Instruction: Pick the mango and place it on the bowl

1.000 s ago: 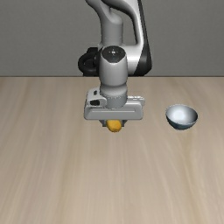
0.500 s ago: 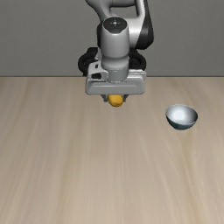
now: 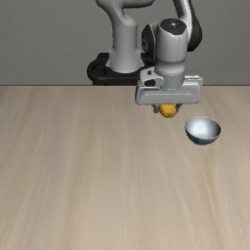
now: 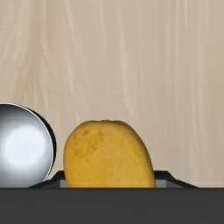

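Yellow-orange mango (image 3: pixel 169 111) hangs pinched in the robot's 2-finger gripper (image 3: pixel 168 105), held clear of the wooden table (image 3: pixel 78 176) and near the silver bowl (image 3: pixel 204 140), apparently so it can be carried across and lowered into that bowl.

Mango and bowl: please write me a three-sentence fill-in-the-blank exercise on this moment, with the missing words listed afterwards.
1. The gripper is shut on the ____.
2. The bowl stands on the ____.
3. In the exterior view, the bowl lies toward that view's ____ of the gripper.

Missing words: mango; table; right.
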{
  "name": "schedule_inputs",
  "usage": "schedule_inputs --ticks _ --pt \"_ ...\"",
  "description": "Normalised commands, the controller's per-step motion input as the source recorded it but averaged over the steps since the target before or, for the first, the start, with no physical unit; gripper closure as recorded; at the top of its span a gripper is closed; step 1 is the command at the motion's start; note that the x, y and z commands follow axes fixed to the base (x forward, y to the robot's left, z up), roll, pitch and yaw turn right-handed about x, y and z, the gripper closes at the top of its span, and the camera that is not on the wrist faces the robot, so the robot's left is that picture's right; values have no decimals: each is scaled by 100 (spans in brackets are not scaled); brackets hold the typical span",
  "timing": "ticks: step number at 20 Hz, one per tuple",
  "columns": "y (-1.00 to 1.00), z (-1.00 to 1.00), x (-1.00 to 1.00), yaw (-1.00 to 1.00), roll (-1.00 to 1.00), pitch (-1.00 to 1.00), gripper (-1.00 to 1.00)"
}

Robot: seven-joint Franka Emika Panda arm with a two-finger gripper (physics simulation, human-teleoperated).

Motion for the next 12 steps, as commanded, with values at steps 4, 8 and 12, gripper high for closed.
schedule_inputs --ticks 4,8,12 --pt "100 0 0 0 0 0 100" --pt "100 0 0 0 0 0 100" --pt "25 0 0 0 0 0 -100"
